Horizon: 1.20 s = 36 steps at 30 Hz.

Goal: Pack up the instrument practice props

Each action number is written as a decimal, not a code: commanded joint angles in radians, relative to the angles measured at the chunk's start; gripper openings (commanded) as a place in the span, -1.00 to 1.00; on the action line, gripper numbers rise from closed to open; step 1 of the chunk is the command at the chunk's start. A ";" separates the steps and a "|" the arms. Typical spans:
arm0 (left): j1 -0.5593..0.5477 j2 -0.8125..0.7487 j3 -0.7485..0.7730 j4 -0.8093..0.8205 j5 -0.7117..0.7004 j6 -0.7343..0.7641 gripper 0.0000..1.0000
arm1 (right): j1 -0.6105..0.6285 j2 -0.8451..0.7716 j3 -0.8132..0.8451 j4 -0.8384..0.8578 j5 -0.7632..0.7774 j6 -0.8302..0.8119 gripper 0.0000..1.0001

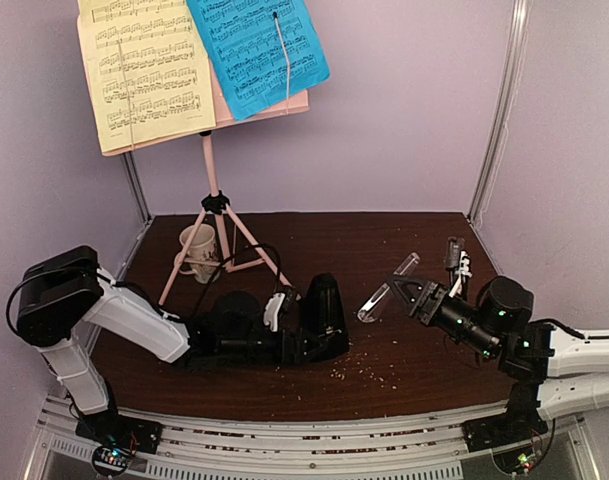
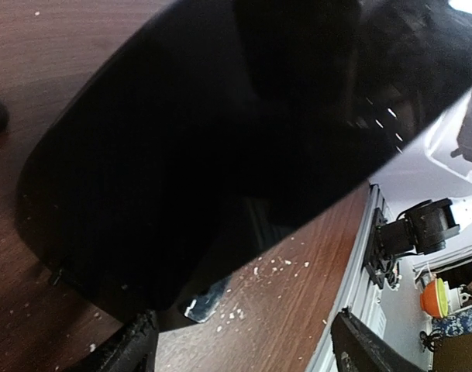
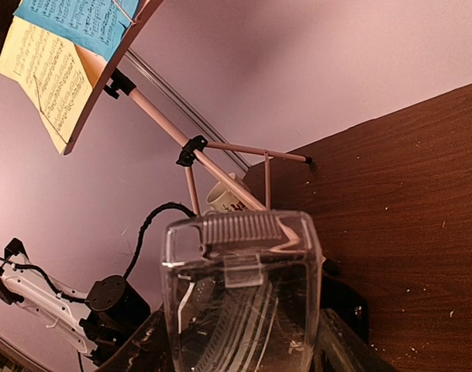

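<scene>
Right pincer (image 3: pixel 239 341) clamps clear cover (image 3: pixel 243 263); mug (image 3: pixel 220 198) lettering unreadable.

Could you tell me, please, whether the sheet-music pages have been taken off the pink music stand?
No, the yellow page and the blue page both sit on the desk of the upright music stand.

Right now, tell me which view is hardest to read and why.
Left wrist view: hardest, the black metronome fills it as a dark, featureless mass. Right wrist view: the clear cover is sharp. Top view: evenly lit, the music pages readable.
</scene>
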 commanded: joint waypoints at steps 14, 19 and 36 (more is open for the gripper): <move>0.259 -0.359 -0.084 -0.130 0.200 0.110 0.65 | 0.135 0.001 0.054 -0.142 0.223 -0.189 -0.05; 0.458 -0.471 0.118 -0.583 0.293 0.379 0.68 | 0.251 0.107 0.111 -0.132 0.348 -0.280 -0.05; 0.793 -0.589 0.191 -0.881 -0.007 0.796 0.72 | 0.317 0.446 0.166 0.164 0.507 -0.456 -0.06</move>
